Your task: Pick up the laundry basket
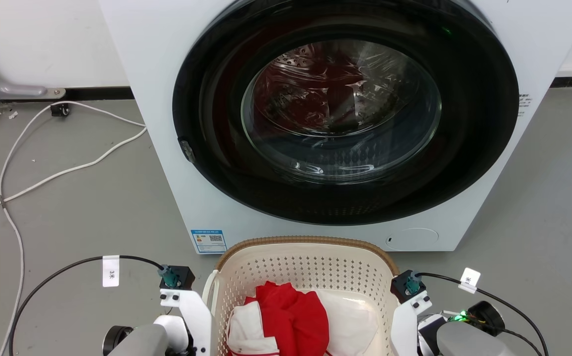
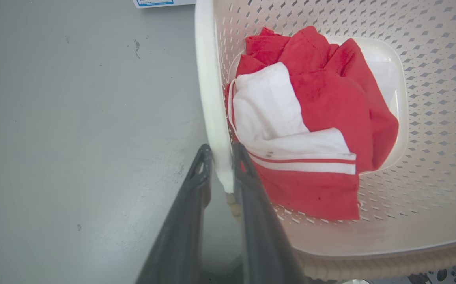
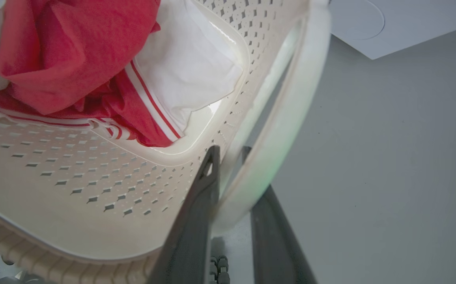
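Observation:
The laundry basket [image 1: 310,243], cream-white and perforated with a brown woven rim, stands close in front of the washing machine. Red and white clothes [image 1: 291,316] lie in it. In the left wrist view my left gripper [image 2: 222,156] is shut on the basket's white left handle [image 2: 208,79], one finger inside the basket and one outside. In the right wrist view my right gripper [image 3: 229,154] is shut on the white right handle [image 3: 291,118] in the same way. Both pale wrists flank the basket at the head view's bottom edge.
The white washing machine [image 1: 167,99] rises just behind the basket, its round dark glass door [image 1: 345,109] closed. A white cable [image 1: 68,170] snakes over the grey floor at the left. Black cables run from both wrists.

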Motion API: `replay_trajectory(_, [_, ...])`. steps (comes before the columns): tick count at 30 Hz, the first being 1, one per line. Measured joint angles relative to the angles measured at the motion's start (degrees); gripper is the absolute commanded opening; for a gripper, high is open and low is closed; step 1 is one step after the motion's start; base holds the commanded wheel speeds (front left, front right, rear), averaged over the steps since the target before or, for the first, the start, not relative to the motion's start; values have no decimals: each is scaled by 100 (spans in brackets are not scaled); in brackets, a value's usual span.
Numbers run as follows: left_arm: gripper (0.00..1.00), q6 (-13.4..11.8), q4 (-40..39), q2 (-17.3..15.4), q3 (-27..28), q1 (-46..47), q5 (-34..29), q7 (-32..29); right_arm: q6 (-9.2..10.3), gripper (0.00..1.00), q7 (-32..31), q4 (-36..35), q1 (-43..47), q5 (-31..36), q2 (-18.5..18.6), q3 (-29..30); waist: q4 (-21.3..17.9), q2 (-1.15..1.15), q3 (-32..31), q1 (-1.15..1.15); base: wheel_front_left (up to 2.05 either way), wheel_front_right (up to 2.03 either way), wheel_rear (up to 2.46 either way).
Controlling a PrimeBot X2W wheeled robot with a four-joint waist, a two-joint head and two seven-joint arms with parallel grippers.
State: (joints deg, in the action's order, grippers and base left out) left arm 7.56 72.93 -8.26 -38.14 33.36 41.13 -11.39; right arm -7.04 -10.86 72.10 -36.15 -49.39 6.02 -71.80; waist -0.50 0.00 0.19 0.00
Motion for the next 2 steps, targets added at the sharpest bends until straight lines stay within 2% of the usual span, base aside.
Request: replay_trajectory(2, [0,0,1,0,-27,1,14,-2,0,0,1,10,0,-7,0,-9,9,0,-2,0,0,0,0])
